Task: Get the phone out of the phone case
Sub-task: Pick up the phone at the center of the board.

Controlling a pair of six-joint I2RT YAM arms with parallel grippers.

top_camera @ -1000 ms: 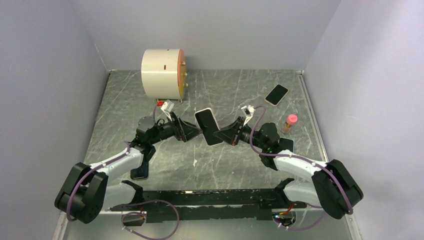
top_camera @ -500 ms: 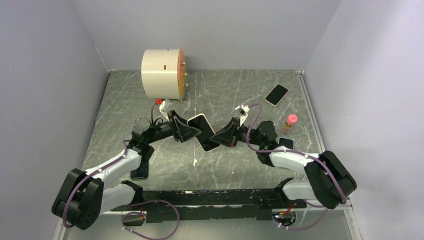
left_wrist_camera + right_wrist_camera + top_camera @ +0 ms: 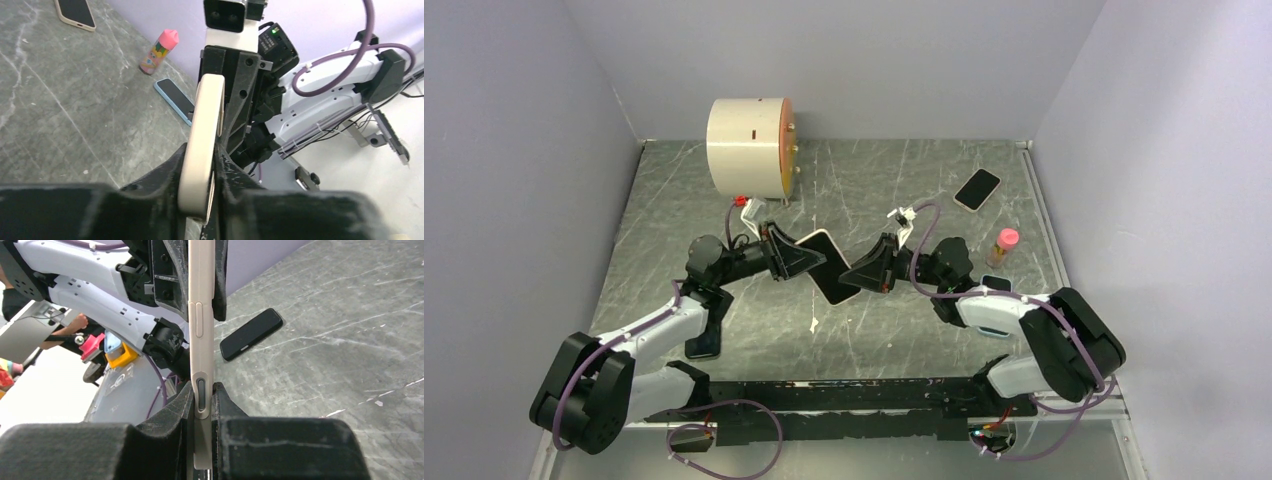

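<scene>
1. Nearest me, at the lower left of the top view, a black phone lies flat on the table beside the left arm. It is no part of this job.
2. In the middle of the frame the phone sits in its cream phone case. It is held clear of the table, tilted, between the two arms.
3. The change is on the left. A second ago the left gripper stood with its jaws wide around the phone's left end. Now they have come together, and the left wrist view shows the case edge pinched between both fingers.
4. The right gripper has not changed. It stays clamped on the opposite end, with the case's side buttons right at its jaws.
5. The phone has also drifted slightly left and down in the frame as the right arm reached in.
6. I read this as a two-handed hold now being set, with the phone not yet out. Both grips seem to span case and phone together, so a straight pull may not separate them.
7. Farther back, the pink-capped bottle, a second phone at upper right and the white drum are well apart from the work.
</scene>
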